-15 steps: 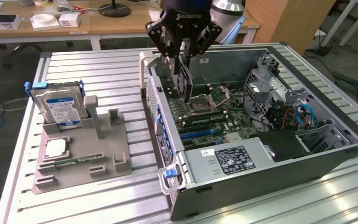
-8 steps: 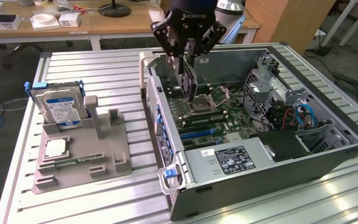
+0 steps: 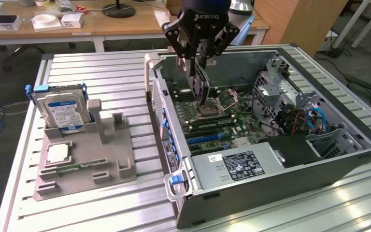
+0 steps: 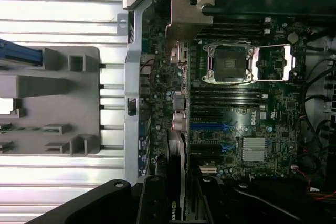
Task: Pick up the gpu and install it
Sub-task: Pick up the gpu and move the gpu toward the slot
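Dark green-black gpu hangs on edge just beneath the gripper, whose partly closed fingers pinch its top, above the motherboard inside the open computer case: picked up, seemingly not yet seated.
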